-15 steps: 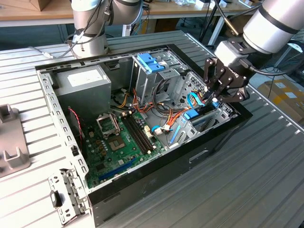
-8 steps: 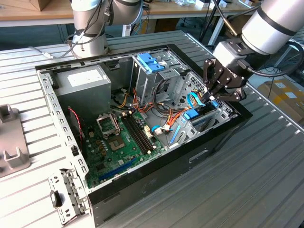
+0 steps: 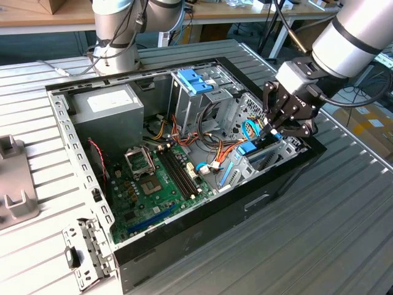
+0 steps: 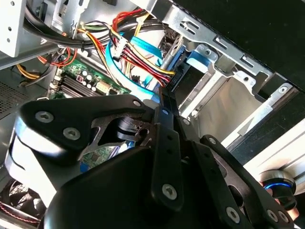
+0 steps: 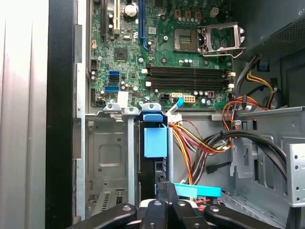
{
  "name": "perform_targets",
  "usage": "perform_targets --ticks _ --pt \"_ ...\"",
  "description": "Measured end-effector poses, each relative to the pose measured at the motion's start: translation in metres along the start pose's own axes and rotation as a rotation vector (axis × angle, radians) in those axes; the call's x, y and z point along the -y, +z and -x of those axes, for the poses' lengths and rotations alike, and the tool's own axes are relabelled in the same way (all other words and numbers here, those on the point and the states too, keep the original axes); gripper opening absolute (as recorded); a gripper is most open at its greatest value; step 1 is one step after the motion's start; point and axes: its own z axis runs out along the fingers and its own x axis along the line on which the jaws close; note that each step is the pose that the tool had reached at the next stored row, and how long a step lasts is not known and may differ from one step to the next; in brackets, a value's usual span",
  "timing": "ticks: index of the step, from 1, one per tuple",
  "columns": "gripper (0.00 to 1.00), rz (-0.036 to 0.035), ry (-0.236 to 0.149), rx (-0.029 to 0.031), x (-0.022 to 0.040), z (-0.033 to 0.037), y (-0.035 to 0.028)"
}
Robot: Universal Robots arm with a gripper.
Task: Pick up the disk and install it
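Your fingers (image 5: 166, 193) sit pinched narrow around the rear edge of the disk (image 5: 153, 157), which stands on edge in the metal drive bay (image 5: 110, 157) at the front corner of the open computer case (image 3: 184, 243). In the first wrist view the blue carrier tab faces the motherboard (image 5: 157, 47), and the dark body of the drive runs back from it to the fingertips; how deep it is seated in the bay you cannot tell. In the second wrist view the black finger linkage (image 4: 164, 143) crowds the foreground, closed to a thin line, with the bay's bent sheet-metal wall (image 4: 224, 95) just beyond and a bundle of red, yellow and black power wires (image 4: 138, 52) beside a flat blue data cable (image 4: 119, 71). In the exterior view the gripper (image 3: 274, 130) hangs over the case's corner nearest the exterior view's right, the arm (image 3: 353, 37) rising away above it. Further off in the case: the grey power supply box (image 3: 107, 117) with a white label, and a blue latch piece (image 3: 191, 80) atop the upper drive cage. The case lies on its side on a ribbed metal counter (image 3: 319, 233).
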Motion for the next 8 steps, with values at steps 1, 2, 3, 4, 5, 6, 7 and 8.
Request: perform_targets --ticks 1,2,3,4,5,6,7,8 --pt "0.11 0.0004 0.0 0.0 0.0001 -0.0003 0.0009" --pt "0.11 0.0007 0.0 0.0 0.0002 -0.0009 0.0021" --pt "0.11 0.0008 0.0 -0.0003 0.0002 -0.0015 0.002" --pt "0.11 0.0008 0.0 0.0006 0.0002 -0.0013 0.0015" --pt "0.11 0.0008 0.0 0.0023 0.0001 -0.0011 -0.0001" --pt "0.11 0.0008 0.0 0.0033 0.0 -0.0007 -0.0033" --pt "0.11 0.0008 0.0 0.0005 0.0001 0.0007 -0.0129" --pt "0.11 0.0008 0.0 0.0009 0.0009 0.0013 -0.0169"
